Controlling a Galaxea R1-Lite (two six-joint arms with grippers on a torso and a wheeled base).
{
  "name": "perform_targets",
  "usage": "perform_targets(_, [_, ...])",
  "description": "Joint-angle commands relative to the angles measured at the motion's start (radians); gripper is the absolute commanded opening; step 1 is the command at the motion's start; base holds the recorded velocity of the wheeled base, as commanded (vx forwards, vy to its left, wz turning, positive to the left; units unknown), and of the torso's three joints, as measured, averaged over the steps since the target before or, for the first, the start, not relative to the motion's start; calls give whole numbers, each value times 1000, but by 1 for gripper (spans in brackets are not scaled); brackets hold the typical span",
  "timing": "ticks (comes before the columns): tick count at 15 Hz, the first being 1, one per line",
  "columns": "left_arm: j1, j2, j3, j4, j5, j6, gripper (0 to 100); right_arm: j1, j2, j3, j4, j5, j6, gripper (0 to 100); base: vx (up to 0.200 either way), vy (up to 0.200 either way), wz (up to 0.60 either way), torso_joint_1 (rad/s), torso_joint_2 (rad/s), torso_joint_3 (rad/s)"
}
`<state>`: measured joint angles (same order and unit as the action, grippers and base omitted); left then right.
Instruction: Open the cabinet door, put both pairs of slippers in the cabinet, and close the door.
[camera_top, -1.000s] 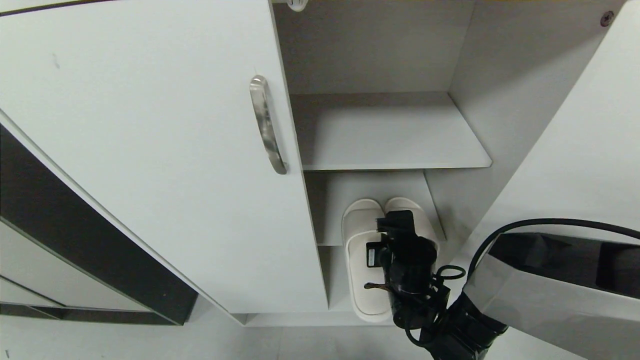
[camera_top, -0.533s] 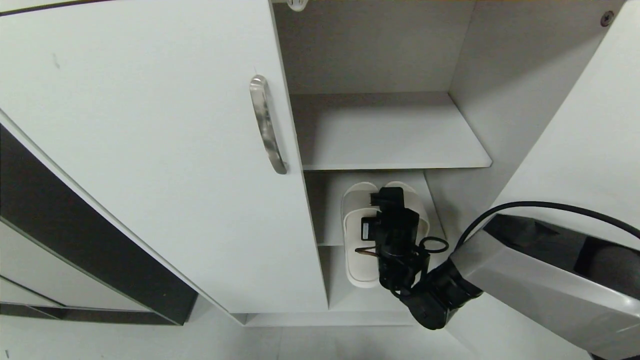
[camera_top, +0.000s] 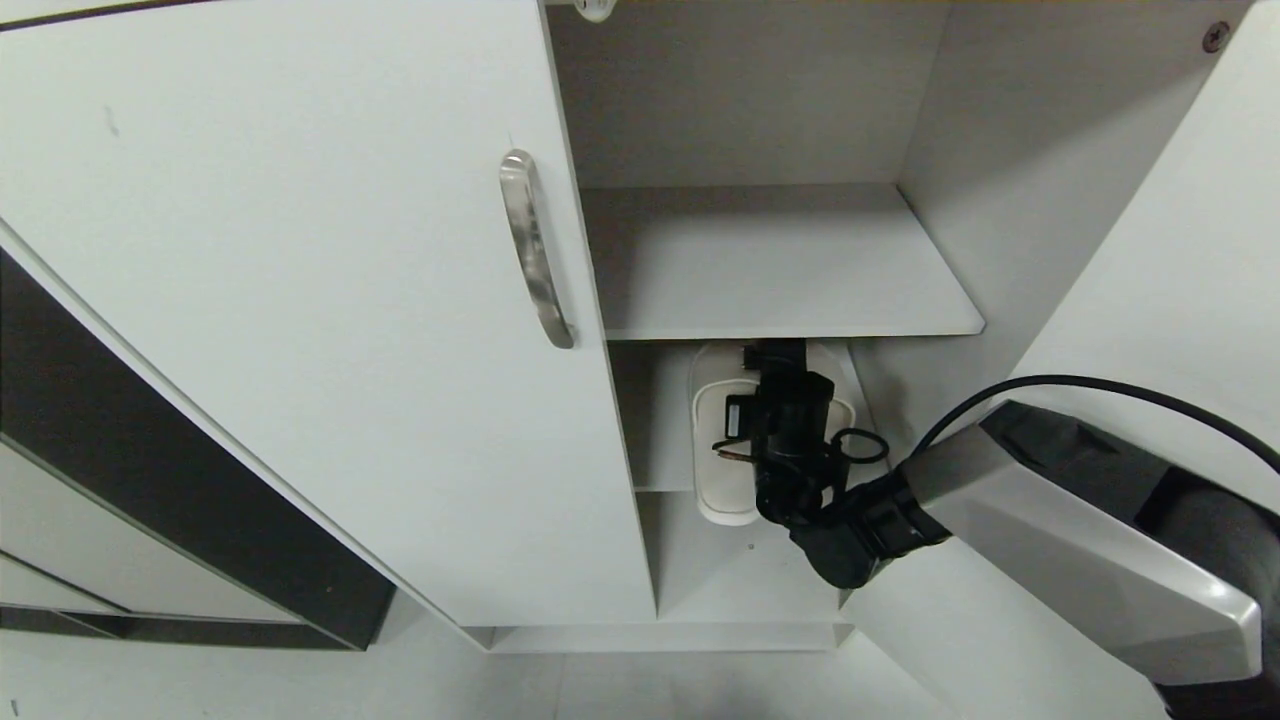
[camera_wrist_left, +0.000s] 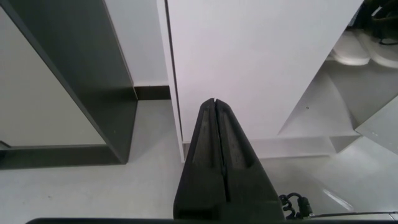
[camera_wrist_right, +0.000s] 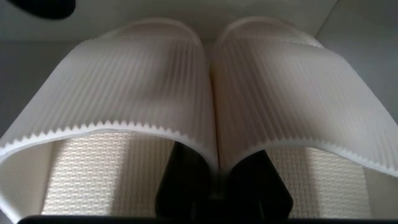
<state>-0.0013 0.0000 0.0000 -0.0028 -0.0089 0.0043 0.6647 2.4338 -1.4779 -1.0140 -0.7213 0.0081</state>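
Note:
A pair of white slippers (camera_top: 722, 440) lies side by side on the cabinet's lower shelf (camera_top: 655, 430), toes tucked under the upper shelf (camera_top: 780, 265). My right gripper (camera_top: 775, 352) is shut on the slippers, one finger (camera_wrist_right: 183, 180) inside each, pinching their touching inner walls (camera_wrist_right: 211, 106). The right cabinet door (camera_top: 1180, 300) stands open; the left door (camera_top: 300, 300) with its metal handle (camera_top: 535, 262) is closed. My left gripper (camera_wrist_left: 214, 109) is shut and holds nothing, low in front of the closed door, and beyond it are the slippers (camera_wrist_left: 360, 53).
The cabinet's bottom compartment (camera_top: 720, 580) lies below the slippers. A dark panel (camera_top: 200, 480) runs along the left of the cabinet. Pale floor (camera_top: 300, 680) spreads in front. The open door's edge hangs close beside my right arm.
My right arm has pushed deeper into the cabinet with the slippers, from the front edge of the opening onto the lower shelf, under the upper one.

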Motion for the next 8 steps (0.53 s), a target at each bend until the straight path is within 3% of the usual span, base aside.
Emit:
perform_targets(1, [0,2,0,0,0,-1,0,-11,11,-52,22,3,0,0,0,0,0,0,0,0])
perform_targets(8, [0,2,0,0,1,-1,0,-40,42,-105,91,14,1,0,0,0,0,0,0,0])
